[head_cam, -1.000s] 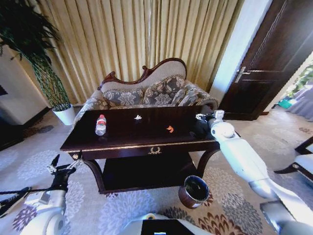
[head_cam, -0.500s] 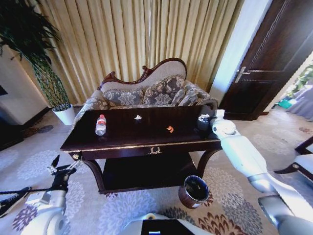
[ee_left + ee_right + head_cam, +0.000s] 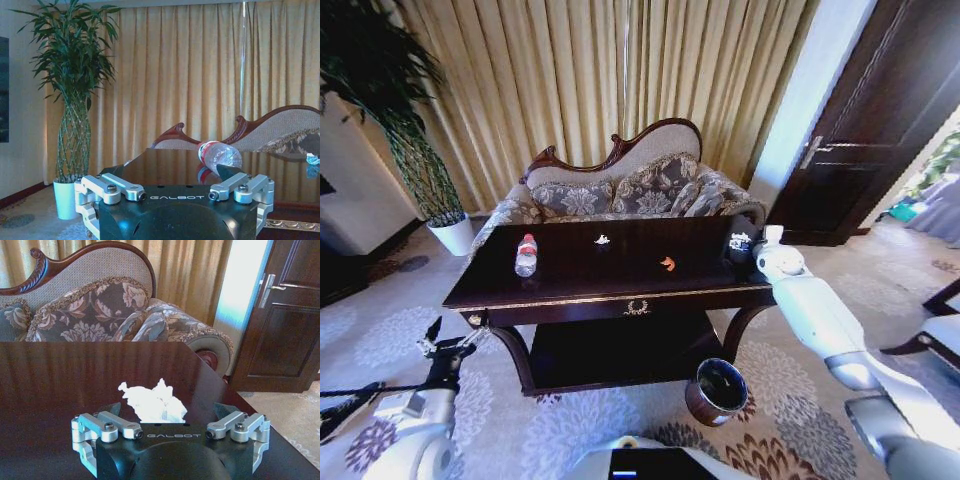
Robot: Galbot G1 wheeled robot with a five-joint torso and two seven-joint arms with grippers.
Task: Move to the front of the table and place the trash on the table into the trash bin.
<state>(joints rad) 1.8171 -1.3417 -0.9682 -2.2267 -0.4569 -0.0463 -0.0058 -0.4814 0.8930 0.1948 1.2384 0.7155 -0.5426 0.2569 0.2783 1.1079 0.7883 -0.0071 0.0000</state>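
The dark table (image 3: 570, 290) stands right before me. On it lie a clear bottle (image 3: 526, 255) with a red cap, a small white scrap (image 3: 602, 240) and an orange scrap (image 3: 667, 264). At the table's right end my right gripper (image 3: 740, 246) is open, with a crumpled white paper (image 3: 152, 402) lying between its spread fingers (image 3: 225, 411). The left gripper (image 3: 448, 338) hangs open, low beside the table's left front corner. In the left wrist view the bottle (image 3: 220, 155) lies on the tabletop ahead. The trash bin (image 3: 717, 392) stands on the carpet at the front right.
A patterned sofa (image 3: 620, 190) sits close behind the table. A potted plant in a white pot (image 3: 450, 232) is at the back left, and a dark door (image 3: 880, 120) at the right. Patterned carpet surrounds the table, and a lower shelf (image 3: 610, 350) lies under it.
The right arm has shifted slightly at the table's right end, bringing its gripper around the white paper. The left arm and the other trash have not moved.
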